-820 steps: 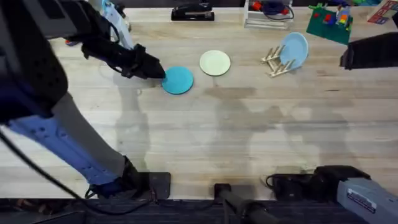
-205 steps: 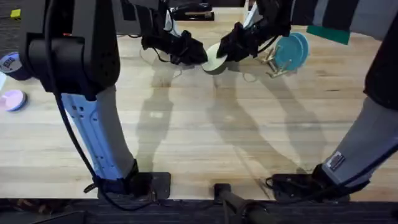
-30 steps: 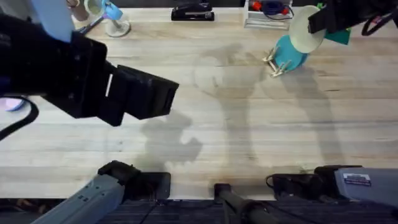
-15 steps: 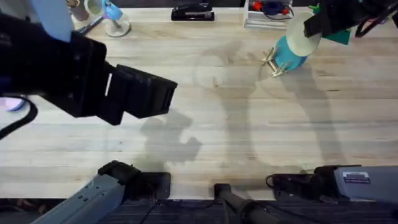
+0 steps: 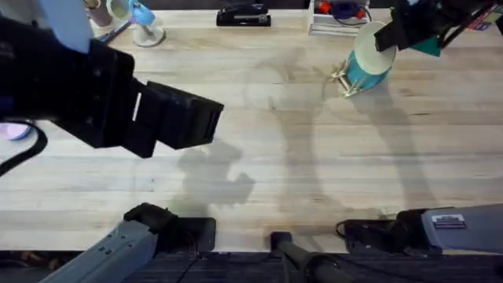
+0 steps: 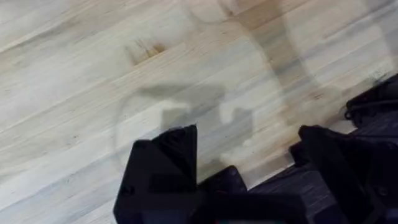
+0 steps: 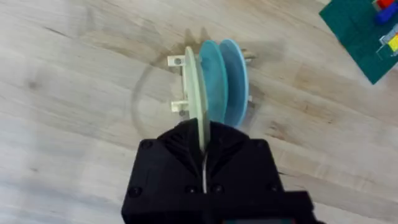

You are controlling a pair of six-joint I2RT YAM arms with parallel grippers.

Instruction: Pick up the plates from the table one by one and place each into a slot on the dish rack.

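Note:
My right gripper is shut on the rim of the pale cream plate. It holds the plate upright and edge-on at the dish rack, at the back right of the table. The plate's far edge is just above the rack's dowels, beside the teal plate, which stands in a slot. A paler blue plate stands behind that one. My left gripper hangs open high above the table's left half with nothing between its fingers.
A black stapler and a white wire tray line the back edge. A green board with toy bricks lies right of the rack. A small blue lamp-like object stands back left. A pink item shows at the left edge.
My right gripper has lifted the cream plate off the table and carried it to the rack, and it is now by the teal plate. The left arm has moved up and away, and its gripper has opened.

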